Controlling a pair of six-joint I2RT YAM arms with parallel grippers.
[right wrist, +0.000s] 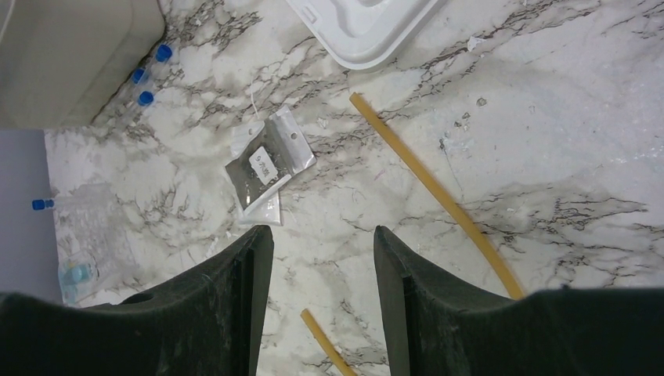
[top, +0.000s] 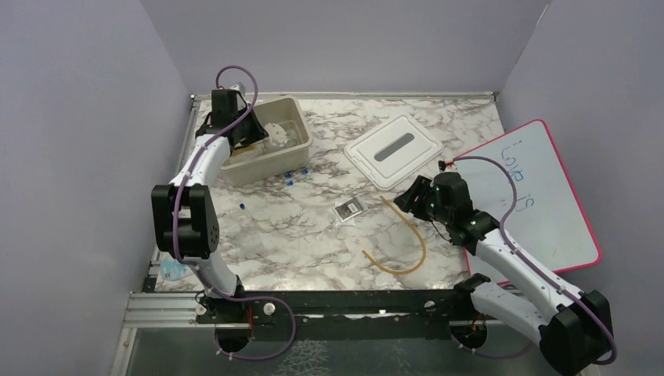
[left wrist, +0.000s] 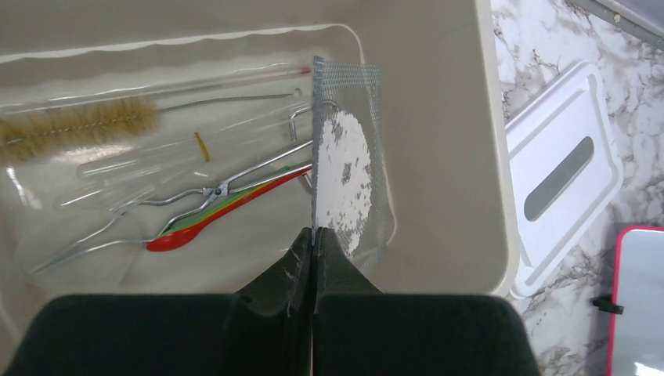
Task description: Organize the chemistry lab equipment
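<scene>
Grey-mesh step: clamping the wire gauze [left wrist: 344, 172] by its lower edge in the fully closed left gripper [left wrist: 313, 235], upright over the beige bin [left wrist: 454, 117], above the tongs [left wrist: 235, 184] and brush [left wrist: 78, 125]. Next, likely: spread the fingers, let it fall flat, lift clear. Meanwhile, hovering the right gripper [right wrist: 322, 235], partly open and empty, over the packet [right wrist: 265, 164] and amber tubing [right wrist: 438, 192] on the table [right wrist: 548, 117].

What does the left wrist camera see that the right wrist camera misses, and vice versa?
Only the left wrist: the left gripper shut on the wire gauze in the beige bin, where a brush, metal tongs and a colourful spoon lie. Only the right wrist: the open right gripper above a black-and-white packet, amber tubing and blue-capped pieces on the marble table. Both: the bin, the white lid and the table.
</scene>
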